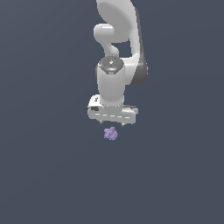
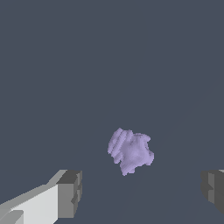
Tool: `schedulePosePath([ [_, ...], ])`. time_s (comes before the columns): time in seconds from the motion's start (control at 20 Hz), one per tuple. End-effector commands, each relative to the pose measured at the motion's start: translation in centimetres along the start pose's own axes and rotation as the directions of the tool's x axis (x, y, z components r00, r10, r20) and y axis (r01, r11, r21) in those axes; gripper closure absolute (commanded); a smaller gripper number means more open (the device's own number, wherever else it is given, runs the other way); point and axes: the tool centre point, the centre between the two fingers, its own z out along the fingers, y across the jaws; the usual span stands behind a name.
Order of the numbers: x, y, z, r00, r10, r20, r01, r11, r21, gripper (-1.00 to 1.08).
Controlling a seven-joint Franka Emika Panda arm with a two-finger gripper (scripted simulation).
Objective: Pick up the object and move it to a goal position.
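Observation:
The object (image 1: 111,133) is a small lumpy lavender clump lying on the dark grey floor. The white gripper (image 1: 112,124) hangs just above and behind it in the exterior view, pointing down, with only its short fingertips showing below the hand. In the wrist view the object (image 2: 130,151) lies on the floor between and ahead of the two grey fingertips (image 2: 70,192), which stand wide apart with nothing between them. The gripper (image 2: 142,190) is open and not touching the clump.
The plain dark grey floor (image 1: 52,175) fills both views. The white arm (image 1: 120,39) rises behind the gripper toward the top of the exterior view. No other objects or goal marker show.

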Motion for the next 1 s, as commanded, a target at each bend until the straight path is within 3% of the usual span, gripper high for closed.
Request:
schedulePosePath([
  [0.0,-0.2,0.1,0.9,0.999,0.053,0.004,-0.053,0.999,-0.001,-0.92],
  [0.5,-1.1,0.7,5.2,0.951,0.308,0.02,-0.308,0.951,-0.014,-0.92],
  [0.95,-1.6,1.1,7.2,0.903,0.429,0.022,-0.428,0.903,-0.026,-0.92],
])
